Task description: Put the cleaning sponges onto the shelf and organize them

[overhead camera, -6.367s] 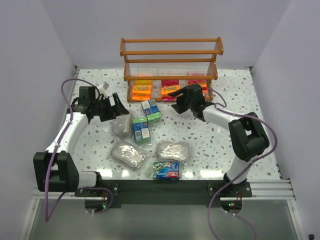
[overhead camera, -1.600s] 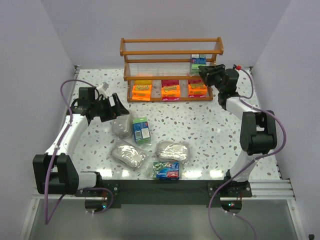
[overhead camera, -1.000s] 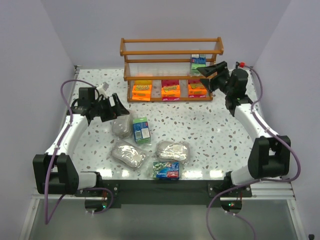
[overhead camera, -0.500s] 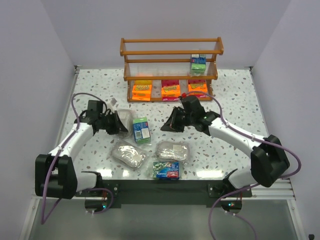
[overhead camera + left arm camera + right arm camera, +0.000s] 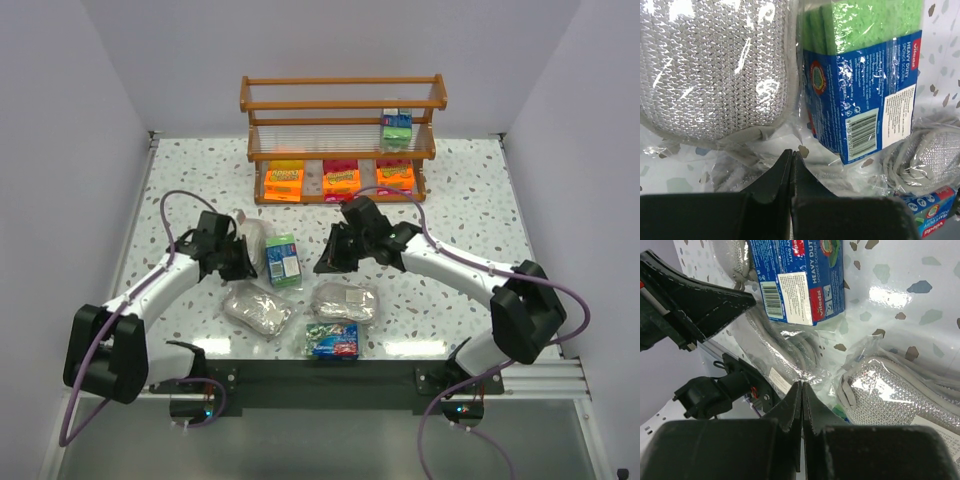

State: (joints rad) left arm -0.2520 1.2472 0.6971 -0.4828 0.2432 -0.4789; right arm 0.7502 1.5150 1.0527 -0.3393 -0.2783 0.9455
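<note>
Top view: the right arm is coming back down from the shelf [image 5: 340, 104]. The shelved green pack [image 5: 397, 128] is now sitting on the middle tier at the right end; a few seconds ago it was on the surface [image 5: 450, 250]. The three orange-and-pink packs [image 5: 340, 180] are lying in a row on the bottom tier. That makes four of nine shelved, as I read it. The right hand [image 5: 322, 264] is now hovering just right of the standing green/blue pack [image 5: 283, 260], likely the next pick. The left arm has swung inward, and the left hand [image 5: 240, 262] is sitting right by the upper silvery scourer pack [image 5: 254, 236]. Two more silvery packs [image 5: 258, 308] and the flat blue pack [image 5: 334, 340] are still waiting near the front edge.

Left wrist: the fingers [image 5: 785, 167] are pressing together with nothing visibly between them, the tips just over loose clear wrap. The scourer is filling the upper left and the green Vileda "Heavy Duty" pack is lying touching its right side.

Right wrist: the fingers [image 5: 795, 400] are also together and gripping nothing. They are pointing at the label face of the same Vileda pack, with the left hand showing beside it. Both hands will need to open before any grasp.
</note>
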